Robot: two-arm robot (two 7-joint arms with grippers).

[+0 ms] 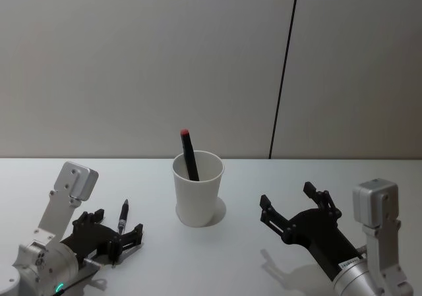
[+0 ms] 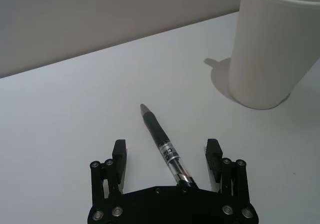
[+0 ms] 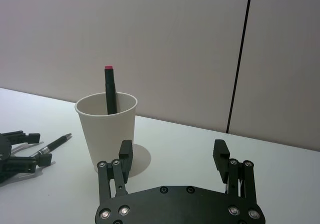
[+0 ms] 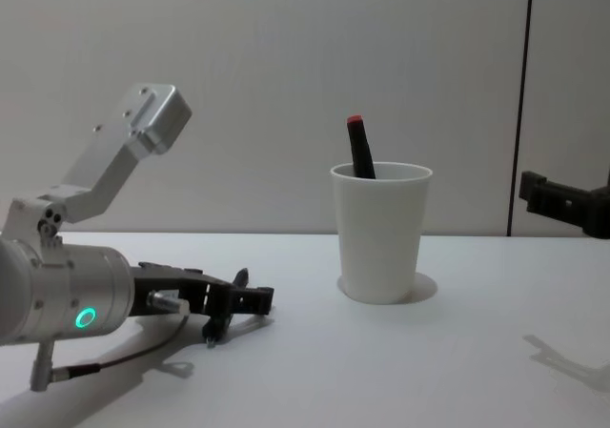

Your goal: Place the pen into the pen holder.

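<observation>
— Pen [image 2: 156, 131]: where does it lie?
— Flat on the counter [image 1: 297, 174], well left of the pen holder [image 1: 197, 194]. The left wrist view shows it between the fingers of the left tool [image 2: 166, 146], which are spread, with a gap on each side; from the head view that is hard to tell.
— And the right tool [image 3: 173, 146]?
— Spread too, pinching nothing, hovering right of the holder. Its wrist view shows a red-tipped marker [image 3: 110, 92] standing inside the cup.

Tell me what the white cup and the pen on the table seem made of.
Pen holder: probably paper, matte white, with rolled rim. Pen, between the left gripper's open jaws: likely plastic, clear glossy barrel, dark rubbery-looking grip, metal tip perhaps. Right gripper parked right of the holder.
</observation>
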